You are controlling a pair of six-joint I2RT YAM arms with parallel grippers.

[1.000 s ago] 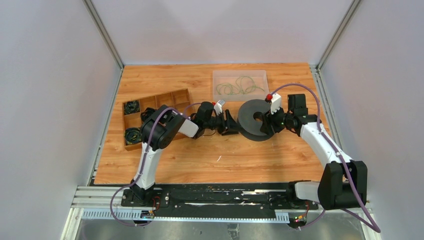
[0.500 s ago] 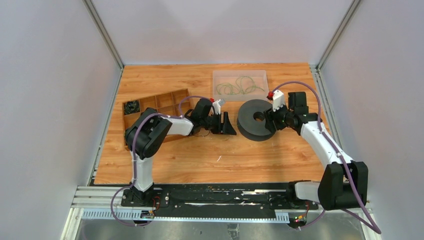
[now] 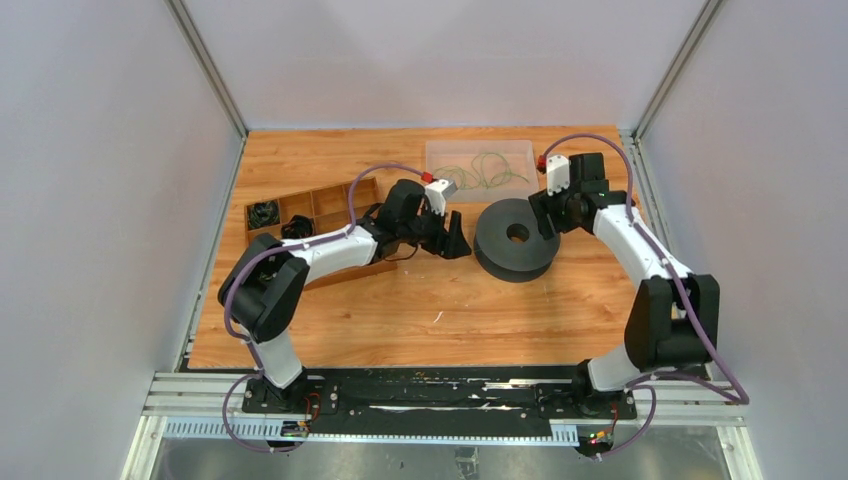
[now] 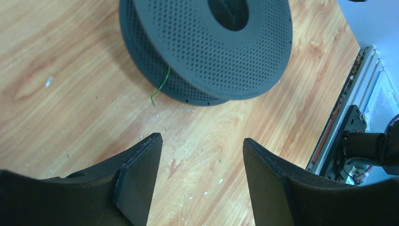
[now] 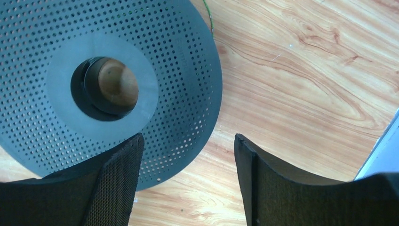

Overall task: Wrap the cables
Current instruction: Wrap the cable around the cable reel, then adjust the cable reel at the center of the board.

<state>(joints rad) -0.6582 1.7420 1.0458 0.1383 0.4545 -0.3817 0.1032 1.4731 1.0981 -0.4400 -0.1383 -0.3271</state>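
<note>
Cables [image 3: 478,172] lie looped in clear bin [image 3: 432,160], spread left-right.

The black spool [image 3: 516,240] occupied the frame centre, closely flanked by the left gripper [image 3: 461,244] and the right gripper [image 3: 542,220], both with jaws spread. The clear tray [image 3: 431,148] obstructed the upper centre and the wooden box [image 3: 330,198] the left. Bare table [image 3: 430,305] spanned the lower frame.

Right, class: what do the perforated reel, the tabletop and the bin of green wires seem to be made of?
Reel: probably matte dark-grey plastic, given its even moulded holes. Tabletop: wood or wood-look laminate; orange grain, slight sheen. Bin: clear plastic, since the green wires show through its walls.
</note>
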